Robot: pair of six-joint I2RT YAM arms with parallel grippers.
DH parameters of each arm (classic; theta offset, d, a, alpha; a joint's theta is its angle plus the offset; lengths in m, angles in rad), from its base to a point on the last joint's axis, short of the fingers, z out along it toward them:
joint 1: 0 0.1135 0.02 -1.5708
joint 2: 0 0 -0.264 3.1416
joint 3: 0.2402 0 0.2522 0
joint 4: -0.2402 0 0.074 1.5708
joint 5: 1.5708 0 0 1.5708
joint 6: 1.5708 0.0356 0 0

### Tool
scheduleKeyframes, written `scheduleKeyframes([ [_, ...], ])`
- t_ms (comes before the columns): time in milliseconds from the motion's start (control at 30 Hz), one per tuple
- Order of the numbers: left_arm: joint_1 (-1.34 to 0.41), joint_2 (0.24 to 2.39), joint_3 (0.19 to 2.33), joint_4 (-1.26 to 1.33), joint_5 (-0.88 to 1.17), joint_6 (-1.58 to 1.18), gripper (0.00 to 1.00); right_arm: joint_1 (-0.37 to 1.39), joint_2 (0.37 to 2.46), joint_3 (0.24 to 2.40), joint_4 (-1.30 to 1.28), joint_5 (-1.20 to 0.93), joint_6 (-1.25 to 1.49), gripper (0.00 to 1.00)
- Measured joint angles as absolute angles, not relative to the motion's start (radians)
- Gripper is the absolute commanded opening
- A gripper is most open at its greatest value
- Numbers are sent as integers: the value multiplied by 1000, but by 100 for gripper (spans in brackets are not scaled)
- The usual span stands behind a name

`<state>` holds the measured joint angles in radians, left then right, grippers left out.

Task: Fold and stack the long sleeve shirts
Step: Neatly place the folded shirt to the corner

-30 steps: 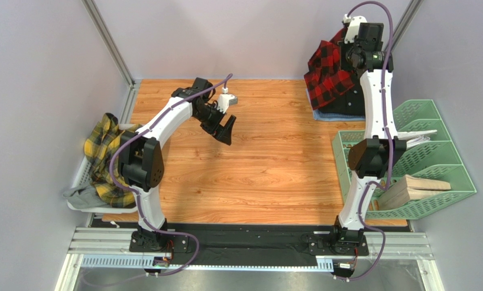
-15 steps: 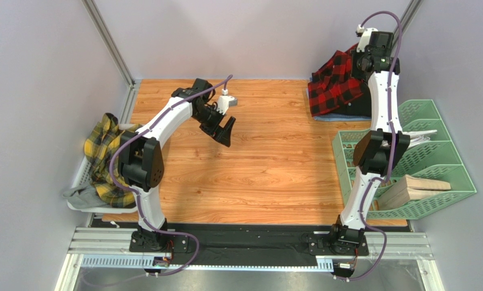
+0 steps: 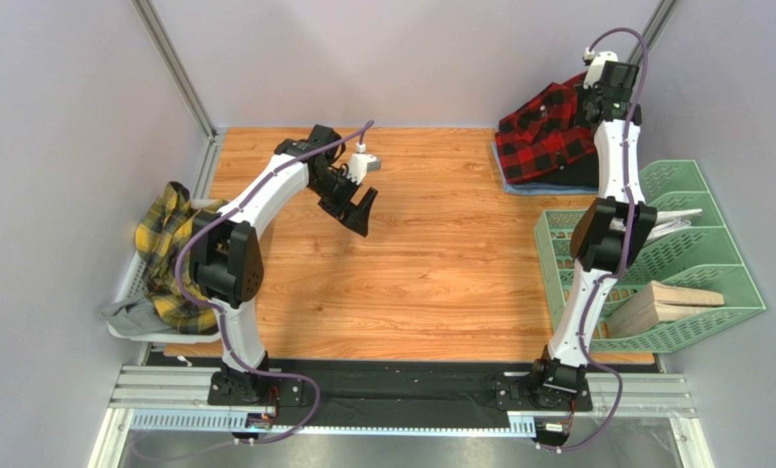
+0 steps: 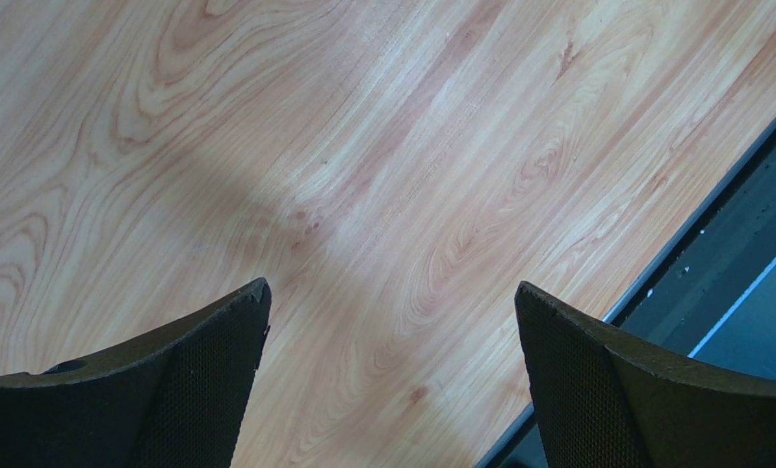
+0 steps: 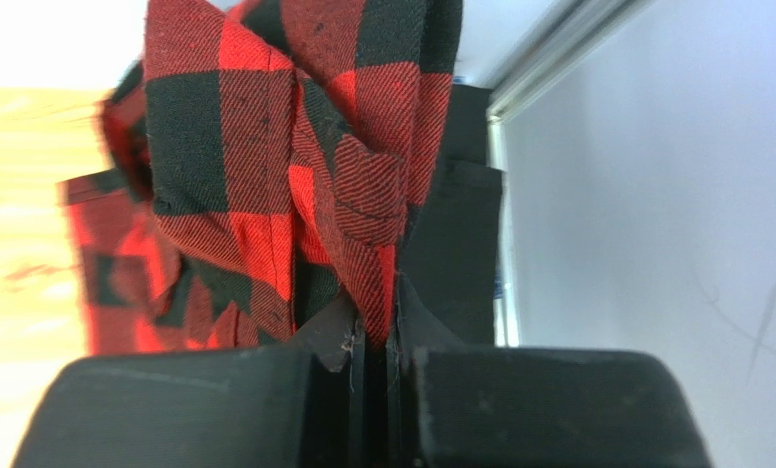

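One grip on cloth, at the right gripper (image 5: 374, 341): clenched tight on a bunched fold of the red-and-black check shirt (image 5: 265, 146), seen close up from the right wrist. From above, holds that shirt at about 1 o'clock on the table (image 3: 441, 283), by the far right corner, hanging over a plain black shirt (image 3: 579, 174) and a blue cloth (image 3: 519, 185).

Against a second ago: has moved to the right and slightly nearer, with the gripper sunk lower. Carries the check cloth along, now spread lower and wider across the pile rather than hanging in a tall bunch.

At the left gripper (image 3: 363, 210): released, spread wide with nothing between, hovering over bare wood near 10 o'clock. Unmoved since the earlier views.

At 9 o'clock: yellow-and-dark plaid shirt (image 3: 167, 249) heaped in a white tray (image 3: 128, 283), with a grey cloth (image 3: 126, 312) at the near end, unchanged.

At 3 to 4 o'clock: green rack (image 3: 699, 195) holding wooden blocks (image 3: 670, 300), also as before.
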<state>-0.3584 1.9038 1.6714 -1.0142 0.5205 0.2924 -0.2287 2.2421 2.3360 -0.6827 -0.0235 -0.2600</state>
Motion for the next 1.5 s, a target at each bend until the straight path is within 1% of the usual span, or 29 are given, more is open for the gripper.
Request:
scheduleKeyframes([
  [33, -358, 1904, 1672, -1018, 517, 294, 99, -234, 2254, 2334, -669, -12, -264, 18],
  [67, -358, 1904, 1674, -1025, 513, 295, 99, -240, 2260, 2323, -650, 1, -268, 26],
  [100, -358, 1904, 1676, -1028, 511, 295, 99, -245, 2265, 2313, -638, 12, -270, 51],
  [133, -358, 1904, 1678, -1030, 509, 295, 99, -251, 2270, 2301, -623, 30, -281, 62],
  [167, -358, 1904, 1681, -1032, 506, 295, 99, -256, 2274, 2291, -608, 47, -282, 70],
  [200, -358, 1904, 1685, -1035, 501, 295, 99, -262, 2279, 2283, -598, 68, -288, 80],
  [300, -358, 1905, 1703, -1047, 492, 294, 99, -283, 2288, 2281, -574, 106, -296, 89],
  [367, -358, 1905, 1721, -1054, 490, 294, 99, -295, 2288, 2285, -563, 115, -297, 91],
  [500, -344, 1905, 1753, -1054, 514, 280, 99, -309, 2284, 2305, -559, 94, -293, 100],
  [733, -311, 1904, 1815, -1049, 553, 238, 99, -290, 2201, 2305, -635, -68, -262, 100],
  [833, -306, 1900, 1873, -1037, 548, 229, 99, -251, 2135, 2301, -699, -145, -242, 100],
  [900, -306, 1887, 1907, -1024, 539, 229, 99, -204, 2064, 2250, -723, -197, -224, 100],
  [1000, -306, 1847, 1909, -1004, 515, 229, 99, -107, 1936, 2092, -743, -270, -205, 100],
  [1067, -306, 1802, 1869, -984, 492, 229, 99, -18, 1850, 1949, -746, -311, -195, 100],
  [1167, -306, 1701, 1722, -940, 456, 223, 99, 129, 1729, 1687, -744, -360, -183, 100],
  [1267, -306, 1625, 1578, -915, 425, 214, 99, 223, 1655, 1485, -746, -384, -173, 100],
  [1367, -306, 1567, 1438, -887, 404, 203, 99, 263, 1575, 1302, -746, -386, -159, 100],
  [1500, -306, 1489, 1280, -844, 375, 190, 99, 266, 1427, 1109, -732, -372, -138, 100],
])
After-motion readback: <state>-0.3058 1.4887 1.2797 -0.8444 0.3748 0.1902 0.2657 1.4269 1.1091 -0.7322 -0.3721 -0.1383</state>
